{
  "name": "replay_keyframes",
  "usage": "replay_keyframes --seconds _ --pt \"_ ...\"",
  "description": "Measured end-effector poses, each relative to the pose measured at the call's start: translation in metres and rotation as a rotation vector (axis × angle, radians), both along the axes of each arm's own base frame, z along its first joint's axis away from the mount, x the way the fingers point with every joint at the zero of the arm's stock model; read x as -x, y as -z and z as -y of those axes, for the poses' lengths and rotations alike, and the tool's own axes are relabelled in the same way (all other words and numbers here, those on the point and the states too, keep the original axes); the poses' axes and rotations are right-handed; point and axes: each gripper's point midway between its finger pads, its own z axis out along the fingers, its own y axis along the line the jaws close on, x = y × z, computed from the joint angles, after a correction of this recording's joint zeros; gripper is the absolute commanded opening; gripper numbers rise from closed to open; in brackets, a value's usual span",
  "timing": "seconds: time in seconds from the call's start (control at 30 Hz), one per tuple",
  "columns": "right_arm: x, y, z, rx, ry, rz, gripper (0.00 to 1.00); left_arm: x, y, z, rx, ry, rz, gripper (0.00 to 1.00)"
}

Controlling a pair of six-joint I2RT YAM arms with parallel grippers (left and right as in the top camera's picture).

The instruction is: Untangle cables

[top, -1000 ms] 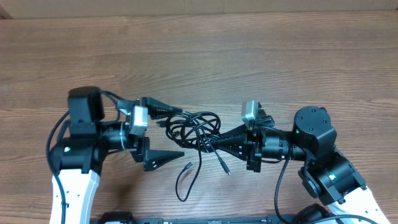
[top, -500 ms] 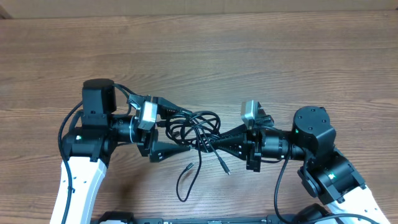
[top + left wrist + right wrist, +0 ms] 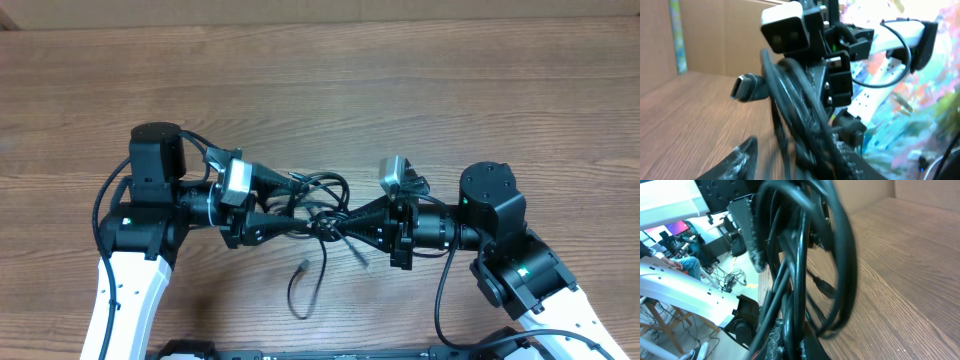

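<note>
The cables are a tangle of thin black cords lifted between the two arms at mid-table. One loose tail trails toward the front edge, with small plug ends beside it. My right gripper is shut on a bunch of cords, which run straight up between its fingers in the right wrist view. My left gripper straddles the tangle from the left. Its jaws are partly closed, and wood shows between one finger and the cords. A grey plug sticks out to the left.
The wooden table stretches back to a cardboard wall. The right arm's wrist camera faces the left gripper at close range. Both arm bases stand near the front edge.
My left gripper has moved right onto the tangle, and its jaws have narrowed from wide open. The right arm has shifted slightly left, still clamped on the cords.
</note>
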Motion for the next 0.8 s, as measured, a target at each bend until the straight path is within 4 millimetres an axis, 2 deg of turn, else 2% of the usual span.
replay_keyframes --seconds 0.1,0.2,0.43,0.5,0.63,0.67,0.8 --pt "-0.001 -0.001 0.0 -0.002 0.002 0.005 0.04 0.002 0.0 0.001 0.001 0.008 -0.005 0.16" --pt "-0.002 0.0 0.0 0.0 0.008 0.005 0.04 0.002 0.0 0.001 0.001 0.009 -0.004 0.09" --pt "-0.001 0.0 0.0 0.001 0.008 0.003 0.04 0.002 0.0 0.001 0.001 0.008 -0.005 0.04" --pt "-0.001 0.001 0.0 0.002 0.008 -0.007 0.22 0.002 0.0 0.001 0.001 0.008 -0.005 0.04" --pt "0.0 0.003 0.001 0.01 0.006 -0.023 0.35 0.0 0.001 0.001 -0.004 0.001 -0.003 0.04" --pt "0.0 0.005 0.001 0.015 0.011 -0.032 0.38 0.0 0.001 0.001 -0.008 -0.002 -0.004 0.04" --pt "-0.006 0.012 0.004 0.041 0.053 -0.046 0.38 -0.007 0.006 -0.001 -0.035 -0.042 -0.037 0.04"
